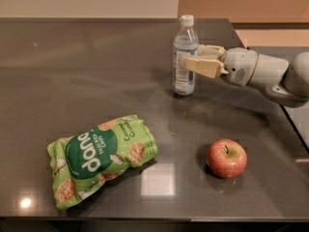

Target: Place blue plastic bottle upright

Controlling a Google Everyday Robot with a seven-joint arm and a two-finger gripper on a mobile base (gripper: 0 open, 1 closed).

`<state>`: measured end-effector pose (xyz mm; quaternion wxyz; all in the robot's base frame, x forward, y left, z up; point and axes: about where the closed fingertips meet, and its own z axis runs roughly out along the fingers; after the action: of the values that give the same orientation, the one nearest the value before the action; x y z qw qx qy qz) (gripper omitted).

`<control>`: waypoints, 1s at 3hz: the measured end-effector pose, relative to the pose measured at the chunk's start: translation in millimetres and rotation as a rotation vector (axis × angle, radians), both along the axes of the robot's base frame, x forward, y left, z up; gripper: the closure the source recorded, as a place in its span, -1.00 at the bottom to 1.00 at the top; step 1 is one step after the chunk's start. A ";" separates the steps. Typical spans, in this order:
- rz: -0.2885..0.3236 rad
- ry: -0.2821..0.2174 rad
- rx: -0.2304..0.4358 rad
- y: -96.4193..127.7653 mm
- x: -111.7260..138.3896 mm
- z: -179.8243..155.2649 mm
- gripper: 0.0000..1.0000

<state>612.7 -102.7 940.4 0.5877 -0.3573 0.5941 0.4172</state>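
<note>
The blue plastic bottle (185, 57) is upright at the back middle of the dark table (96, 81), with its white cap on top and its base at or just above the surface. My gripper (197, 61) reaches in from the right at the height of the label. Its cream fingers (205, 66) straddle the bottle, one in front of it and one behind, and are shut on it.
A green snack bag (101, 158) lies flat at the front left. A red apple (226, 157) sits at the front right. The table's right edge (299, 129) runs under my arm, and the front edge is close below the bag.
</note>
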 end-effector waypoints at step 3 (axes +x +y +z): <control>-0.028 -0.030 -0.021 -1.9 -3.6 -14.5 -0.23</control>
<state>609.1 -104.6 925.9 0.5986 -0.3612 0.5944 0.3973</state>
